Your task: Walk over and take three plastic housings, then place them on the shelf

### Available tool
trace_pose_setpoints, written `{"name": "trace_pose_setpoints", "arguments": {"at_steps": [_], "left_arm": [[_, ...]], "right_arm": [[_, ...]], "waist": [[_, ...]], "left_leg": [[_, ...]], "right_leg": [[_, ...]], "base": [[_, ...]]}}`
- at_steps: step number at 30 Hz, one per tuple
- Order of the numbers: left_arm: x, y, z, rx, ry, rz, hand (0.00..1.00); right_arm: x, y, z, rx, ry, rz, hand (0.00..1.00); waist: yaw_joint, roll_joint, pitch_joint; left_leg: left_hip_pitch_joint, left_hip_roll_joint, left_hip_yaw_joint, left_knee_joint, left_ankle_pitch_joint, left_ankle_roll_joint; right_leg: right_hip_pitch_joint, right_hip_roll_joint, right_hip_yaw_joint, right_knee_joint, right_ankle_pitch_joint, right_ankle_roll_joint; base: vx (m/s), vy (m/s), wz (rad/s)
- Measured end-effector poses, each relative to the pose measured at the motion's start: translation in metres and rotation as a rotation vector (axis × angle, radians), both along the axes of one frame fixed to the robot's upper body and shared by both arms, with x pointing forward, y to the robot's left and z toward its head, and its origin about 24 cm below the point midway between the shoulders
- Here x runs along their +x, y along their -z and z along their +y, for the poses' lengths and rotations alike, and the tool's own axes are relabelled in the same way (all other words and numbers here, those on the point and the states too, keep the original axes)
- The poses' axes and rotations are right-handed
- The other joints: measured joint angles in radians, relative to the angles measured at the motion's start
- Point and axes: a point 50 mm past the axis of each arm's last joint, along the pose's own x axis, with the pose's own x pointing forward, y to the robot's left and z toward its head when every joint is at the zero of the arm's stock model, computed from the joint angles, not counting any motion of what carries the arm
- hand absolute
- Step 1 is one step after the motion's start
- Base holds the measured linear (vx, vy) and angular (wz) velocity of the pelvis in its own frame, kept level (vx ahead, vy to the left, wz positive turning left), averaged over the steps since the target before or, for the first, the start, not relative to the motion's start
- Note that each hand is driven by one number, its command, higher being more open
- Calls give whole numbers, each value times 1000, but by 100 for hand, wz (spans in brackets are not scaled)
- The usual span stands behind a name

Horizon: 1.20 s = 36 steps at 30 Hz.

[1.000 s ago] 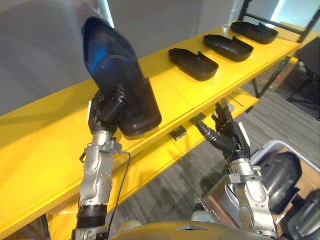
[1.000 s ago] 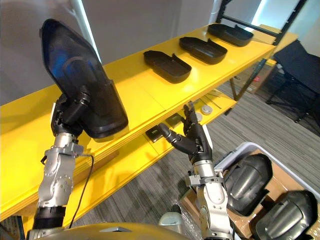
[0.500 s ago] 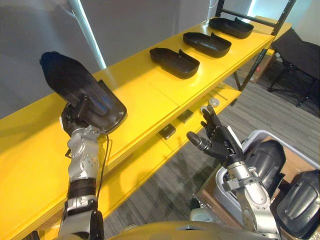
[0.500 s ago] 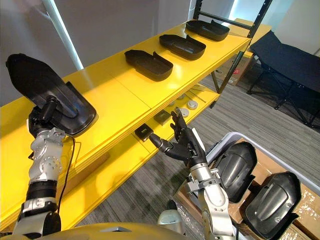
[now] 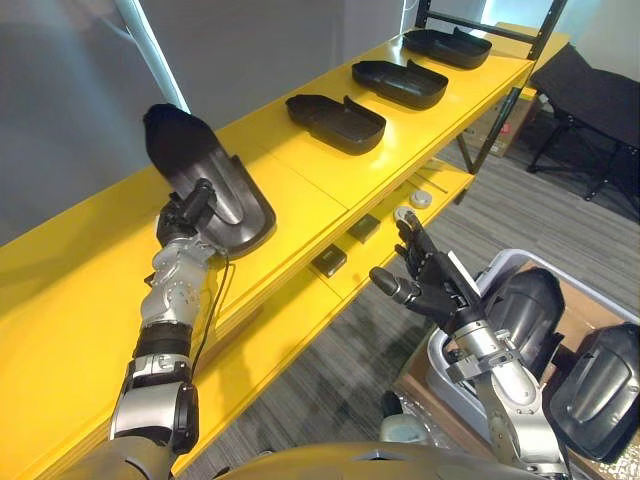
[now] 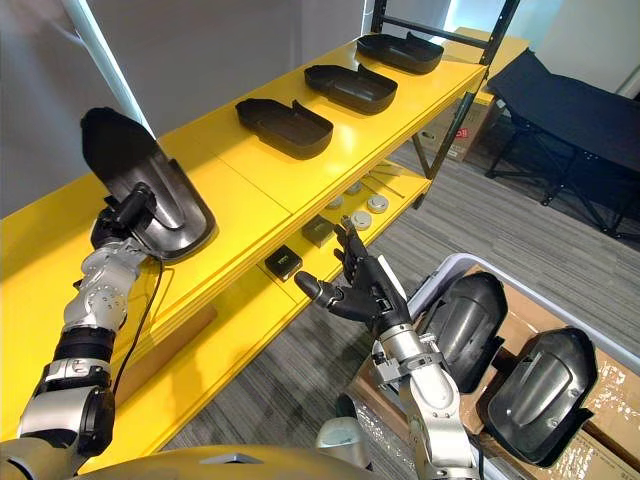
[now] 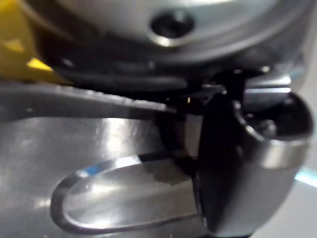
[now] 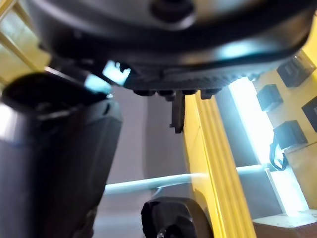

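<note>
Grey wall (image 6: 250, 40) with a slanting light strip (image 5: 147, 50), grey carpet floor (image 6: 520, 230), black cot (image 6: 570, 110)

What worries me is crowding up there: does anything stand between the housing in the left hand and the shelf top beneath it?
Nothing visible does. The left hand holds the housing tilted over a bare stretch of the yellow shelf top; the nearest laid housing lies well apart, farther along to the robot's right.
</note>
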Motion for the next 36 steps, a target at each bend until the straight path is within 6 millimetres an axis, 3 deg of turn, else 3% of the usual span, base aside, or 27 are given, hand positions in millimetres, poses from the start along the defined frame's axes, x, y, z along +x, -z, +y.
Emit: {"name": "trace_pose_setpoints", "arguments": {"at_steps": [7,15,16,29,36], "left_arm": [[9,-9,-7,18,-4,15,0],[18,-28,-2,29,-150,26,0],[19,-30,-2,29,-164,27,100],[22,-38,-5,87,-214,44,100],[26,-43,-10,205,-234,76,100]], "right_arm": [[2,-7,3,6,2,-31,100],[7,-10,8,14,1,-47,100],[7,-10,9,15,1,-47,100],[7,-8,16,31,14,-36,100],[6,-6,24,41,-9,-26,100]], "waist": [[-4,-3,27],[-25,-19,63],[-27,-21,68],[-34,-36,84],[-43,-37,97]], "left_leg": [[5,0,6,1,0,0],[5,0,6,1,1,-1],[5,0,6,1,1,-1],[3,0,1,0,2,-1],[2,1,-8,-3,7,1]], "right_leg": [[1,0,6,0,0,0],[0,0,7,1,1,1],[0,1,7,1,0,1],[1,0,2,2,1,2],[5,0,-6,3,0,3]], "base": [[-6,-1,-2],[-4,-1,0],[0,0,0],[0,0,0],[0,0,2]]}}
